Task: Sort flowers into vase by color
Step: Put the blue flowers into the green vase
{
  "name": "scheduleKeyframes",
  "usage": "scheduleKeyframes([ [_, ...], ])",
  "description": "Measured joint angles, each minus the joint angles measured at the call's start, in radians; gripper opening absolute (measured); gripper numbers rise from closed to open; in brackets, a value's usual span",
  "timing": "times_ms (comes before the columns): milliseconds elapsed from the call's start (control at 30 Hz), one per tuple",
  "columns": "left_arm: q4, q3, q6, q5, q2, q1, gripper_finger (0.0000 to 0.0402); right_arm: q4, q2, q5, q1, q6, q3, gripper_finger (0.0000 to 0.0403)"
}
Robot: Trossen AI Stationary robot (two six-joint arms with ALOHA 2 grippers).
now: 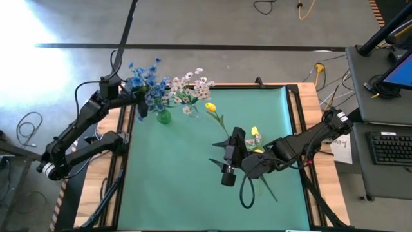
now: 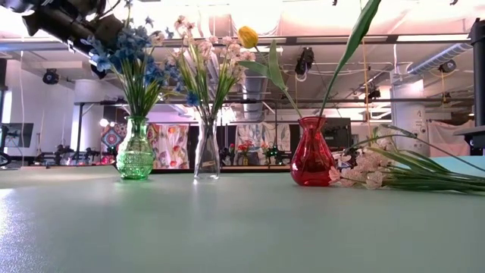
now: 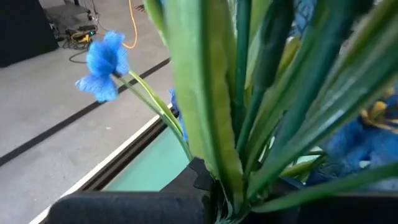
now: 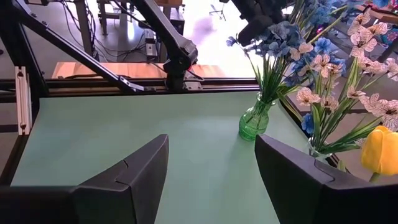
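While the left gripper (image 1: pixel 143 103) has its jaws clenched on blue blossom stems (image 1: pixel 147 80) above the green glass vase (image 2: pixel 136 150), the right gripper (image 1: pixel 226 169) hovers with jaws released over the green-matted surface (image 1: pixel 174 180); grey floor (image 1: pixel 193 26) beyond.

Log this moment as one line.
left gripper: shut on blue flowers above green vase | right gripper: open, empty, mid-table
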Motion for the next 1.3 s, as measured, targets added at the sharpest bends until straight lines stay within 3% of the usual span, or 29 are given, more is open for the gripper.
scheduleKeyframes([
  [300, 0.018, 0.0, 0.006, 0.0, -0.019, 0.0, 0.0029, 0.0, 0.0, 0.0, 0.0, -0.001, 0.0, 0.0233],
  [900, 0.026, 0.001, 0.024, 0.0, -0.057, -0.002, 0.0192, 0.0, 0.0, 0.0, 0.0, -0.002, 0.0, 0.0233],
  [1300, 0.032, 0.001, -0.089, -0.003, -0.064, -0.001, 0.0275, 0.0, 0.0, 0.0, -0.001, -0.006, 0.0, 0.0233],
])
